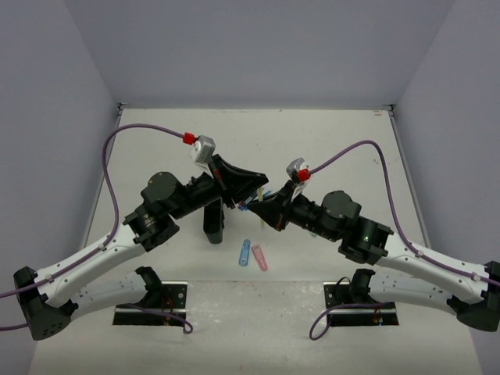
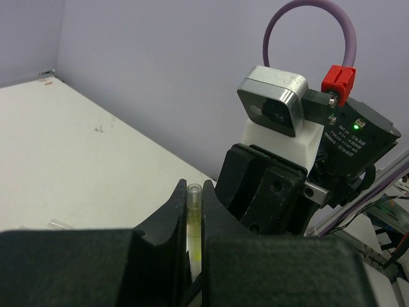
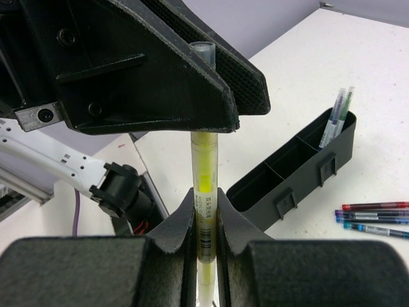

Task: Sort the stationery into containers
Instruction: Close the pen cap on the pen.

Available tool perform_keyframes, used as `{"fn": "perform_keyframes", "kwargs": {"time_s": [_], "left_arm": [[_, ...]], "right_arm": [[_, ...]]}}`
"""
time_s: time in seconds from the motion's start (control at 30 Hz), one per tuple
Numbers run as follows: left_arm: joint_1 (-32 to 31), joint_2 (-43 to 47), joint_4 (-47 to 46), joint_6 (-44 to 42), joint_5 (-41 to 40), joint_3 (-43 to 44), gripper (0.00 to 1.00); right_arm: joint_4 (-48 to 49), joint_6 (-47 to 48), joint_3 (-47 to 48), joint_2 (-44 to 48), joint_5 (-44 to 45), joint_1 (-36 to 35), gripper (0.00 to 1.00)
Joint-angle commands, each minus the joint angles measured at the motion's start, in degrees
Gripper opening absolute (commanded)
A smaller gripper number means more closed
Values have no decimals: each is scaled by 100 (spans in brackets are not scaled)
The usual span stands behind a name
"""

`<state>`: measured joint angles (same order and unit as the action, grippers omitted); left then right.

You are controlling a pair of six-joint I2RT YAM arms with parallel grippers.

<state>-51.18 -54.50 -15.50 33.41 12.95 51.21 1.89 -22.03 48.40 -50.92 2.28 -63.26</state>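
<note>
1. Right fingers (image 3: 184, 216) sit nearest the right wrist camera, clenched on the lower barrel of a yellow-green pen (image 3: 204, 160), around its barcode label.
2. Just above them, the left fingers (image 3: 192, 83) are clenched on the same pen higher up. Its clear tip pokes out past their top edge.
3. So the pen hangs in the air between both pairs of fingers, off the table (image 3: 358, 57) and upright in the right wrist view.
4. Beyond and to the right of the fingers lies the black organiser (image 3: 291, 176) on the table. Two pens (image 3: 335, 118) stand in its far compartment, and the nearer compartments look empty.
5. Further right, well apart from the fingers, loose pens (image 3: 374, 217) lie beside the organiser.
6. The step in hand looks like a hand-over of the pen from one arm to the other.
7. Next, one pair of fingers must let go before either arm moves away. Otherwise the two would pull against each other.
8. The arm left holding the pen then has to bring it tip-down over a compartment and release it there.
</note>
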Motion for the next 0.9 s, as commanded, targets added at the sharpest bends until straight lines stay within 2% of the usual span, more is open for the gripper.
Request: {"fn": "perform_keyframes", "kwargs": {"time_s": [0.0,0.23,0.4,0.6,0.77,0.87], "left_arm": [[3,-34,60,51,260,-291,0],[-8,-124,-338,515,864,-1013,0],[-68,-87,-826,824,1100,-1741,0],[-300,-302,-1328,1044,1346,-2270,0],[-419,-261,-1111,1000,1188,-2312,0],[-416,-59,-491,702,603,-2146,0]], "right_arm": [[382,295,244,204,246,-6,0],[229,649,1045,-58,190,505,0],[224,528,1602,-181,-290,1231,0],[31,541,2396,-811,-535,1299,0],[9,524,2634,-1085,-628,1450,0],[-9,586,2494,-1061,-859,1475,0]]}}
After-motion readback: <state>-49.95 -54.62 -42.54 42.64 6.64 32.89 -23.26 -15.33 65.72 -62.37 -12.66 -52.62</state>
